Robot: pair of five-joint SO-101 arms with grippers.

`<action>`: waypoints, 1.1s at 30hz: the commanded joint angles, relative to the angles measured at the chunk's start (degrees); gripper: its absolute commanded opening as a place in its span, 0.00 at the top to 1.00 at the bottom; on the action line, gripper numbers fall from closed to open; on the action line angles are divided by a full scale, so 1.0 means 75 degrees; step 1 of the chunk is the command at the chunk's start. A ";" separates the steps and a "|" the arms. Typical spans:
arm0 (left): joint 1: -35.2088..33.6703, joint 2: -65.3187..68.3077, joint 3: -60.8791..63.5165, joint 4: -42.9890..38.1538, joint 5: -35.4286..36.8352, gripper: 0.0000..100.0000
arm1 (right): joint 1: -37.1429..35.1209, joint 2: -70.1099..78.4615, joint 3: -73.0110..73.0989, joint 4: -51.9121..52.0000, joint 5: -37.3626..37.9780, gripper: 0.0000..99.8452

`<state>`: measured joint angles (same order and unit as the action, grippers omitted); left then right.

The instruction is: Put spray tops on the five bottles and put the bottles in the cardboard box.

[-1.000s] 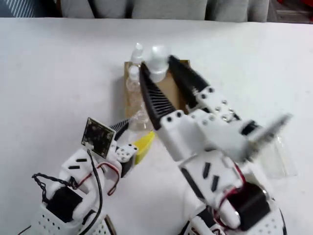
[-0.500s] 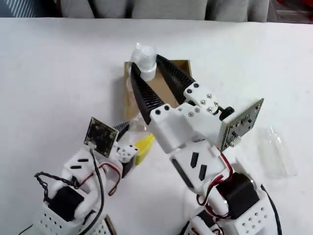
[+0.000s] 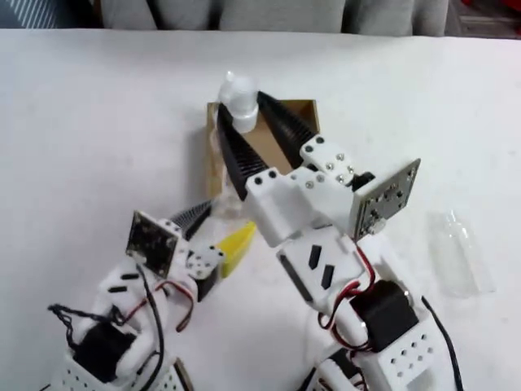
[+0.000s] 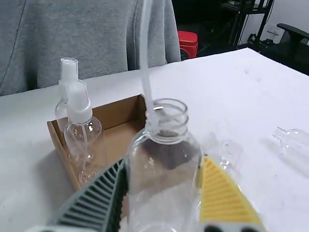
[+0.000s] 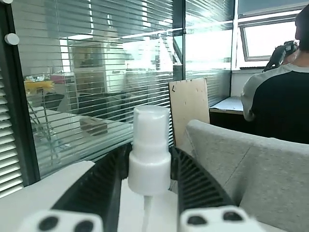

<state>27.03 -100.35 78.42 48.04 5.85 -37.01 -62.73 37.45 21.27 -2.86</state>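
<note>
My left gripper (image 4: 164,186) is shut on a clear uncapped bottle (image 4: 161,159), held upright between its grey and yellow fingers in front of the cardboard box (image 3: 281,142). My right gripper (image 3: 242,114) is shut on a white spray top (image 3: 240,99) and holds it high above that bottle. The spray top (image 5: 149,150) sits between the black fingers. Its thin tube (image 4: 145,63) hangs down to the bottle's open neck (image 4: 167,113). Two bottles with spray tops (image 4: 79,128) stand in the box (image 4: 118,116).
A clear uncapped bottle (image 3: 460,252) lies on the white table to the right of the arms. In the left wrist view two loose bottles (image 4: 294,140) (image 4: 227,154) lie on the table beyond the held one. A grey chair back runs along the far edge.
The right gripper has carried the spray top a little left and its wrist has turned. The left arm has shifted slightly left and toward the near edge, keeping its bottle.
</note>
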 commanded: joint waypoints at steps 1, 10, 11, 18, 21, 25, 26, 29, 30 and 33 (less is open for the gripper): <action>0.0100 -0.0627 0.0141 0.0035 -0.0035 0.97 | 0.0076 -0.0053 -0.0105 -0.0182 -0.0070 0.98; 0.0100 -0.0592 0.0176 0.0059 -0.0035 0.97 | 0.0100 -0.0064 -0.0680 -0.0170 -0.0059 0.98; 0.0100 -0.0592 0.0176 0.0070 -0.0035 0.97 | 0.0100 -0.0064 -0.0797 -0.0147 -0.0059 0.98; 0.0111 -0.0592 0.0176 0.0082 -0.0035 0.97 | 0.0064 -0.0053 -0.1114 0.0416 -0.0105 0.98; 0.0111 -0.0592 0.0176 0.0082 -0.0035 0.97 | 0.0064 -0.0053 -0.1114 0.0416 -0.0105 0.98; 0.0111 -0.0592 0.0176 0.0082 -0.0035 0.97 | 0.0064 0.0006 -0.1043 0.0404 -0.0117 0.98; 0.0111 -0.0592 0.0176 0.0082 -0.0035 0.97 | 0.0064 -0.0006 -0.0949 0.0369 -0.0117 0.98; 0.0111 -0.0592 0.0176 0.0082 -0.0035 0.97 | 0.0053 -0.0064 -0.0668 0.0358 -0.0117 0.98; 0.0111 -0.0592 0.0176 0.0082 -0.0035 0.97 | 0.0053 -0.0064 -0.0610 0.0358 -0.0117 0.98; 0.0111 -0.0592 0.0176 0.0082 -0.0035 0.97 | 0.0053 -0.0064 -0.0434 0.0358 -0.0129 0.98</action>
<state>27.30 -103.96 80.00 48.22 5.85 -36.75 -62.73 34.20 24.26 -3.21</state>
